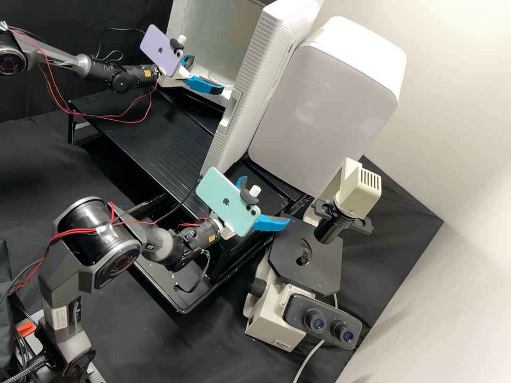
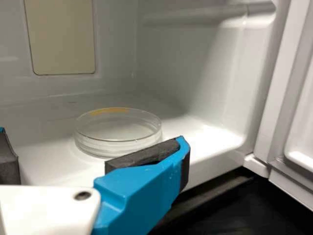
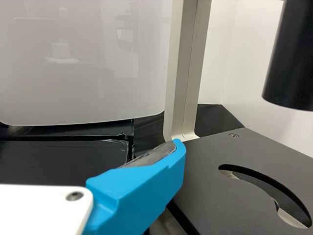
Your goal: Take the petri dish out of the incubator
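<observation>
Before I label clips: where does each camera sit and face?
High view: off the arms, looking down on incubator, microscope, both arms.
Left wrist view: on left arm, facing the petri dish; left gripper shows.
Right wrist view: on right arm, facing microscope stage; right gripper shows.
Shared: high and left wrist views, the incubator.

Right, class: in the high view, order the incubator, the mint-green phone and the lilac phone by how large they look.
1. Incubator.
2. Mint-green phone.
3. Lilac phone; it sits farther from the camera, so the phones' true sizes may match.
</observation>
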`<state>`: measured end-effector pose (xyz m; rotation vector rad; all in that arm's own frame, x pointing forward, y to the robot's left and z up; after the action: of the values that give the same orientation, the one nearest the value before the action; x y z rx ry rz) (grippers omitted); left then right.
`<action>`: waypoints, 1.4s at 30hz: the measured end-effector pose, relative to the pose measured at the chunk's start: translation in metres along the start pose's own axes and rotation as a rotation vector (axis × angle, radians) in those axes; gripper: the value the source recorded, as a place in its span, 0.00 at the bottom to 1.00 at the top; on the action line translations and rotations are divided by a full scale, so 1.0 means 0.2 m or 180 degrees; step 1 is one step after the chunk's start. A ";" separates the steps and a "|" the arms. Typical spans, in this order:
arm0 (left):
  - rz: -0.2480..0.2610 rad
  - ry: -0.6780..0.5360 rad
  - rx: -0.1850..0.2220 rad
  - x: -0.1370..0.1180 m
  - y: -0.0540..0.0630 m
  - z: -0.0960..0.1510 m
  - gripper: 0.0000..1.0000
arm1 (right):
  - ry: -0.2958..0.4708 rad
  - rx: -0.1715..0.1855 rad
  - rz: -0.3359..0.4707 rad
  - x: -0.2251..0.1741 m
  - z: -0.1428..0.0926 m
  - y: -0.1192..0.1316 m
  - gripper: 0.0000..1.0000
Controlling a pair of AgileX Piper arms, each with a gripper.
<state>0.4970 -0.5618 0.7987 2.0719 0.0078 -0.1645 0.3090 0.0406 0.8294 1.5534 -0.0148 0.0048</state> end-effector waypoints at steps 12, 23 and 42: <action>0.0009 0.0115 0.0023 0.04 -0.01 -0.02 1.00 | 0.0000 0.0000 0.0000 0.00 0.00 0.00 1.00; 0.0034 0.0263 0.0136 0.09 -0.02 -0.01 1.00 | 0.0000 0.0000 0.0000 0.00 0.00 0.00 1.00; 0.0004 0.0262 0.0245 0.11 0.00 0.05 1.00 | 0.0000 0.0000 0.0000 0.00 0.00 0.00 1.00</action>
<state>0.5181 -0.5725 0.7912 2.1542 0.0513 -0.0799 0.3090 0.0406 0.8294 1.5534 -0.0148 0.0048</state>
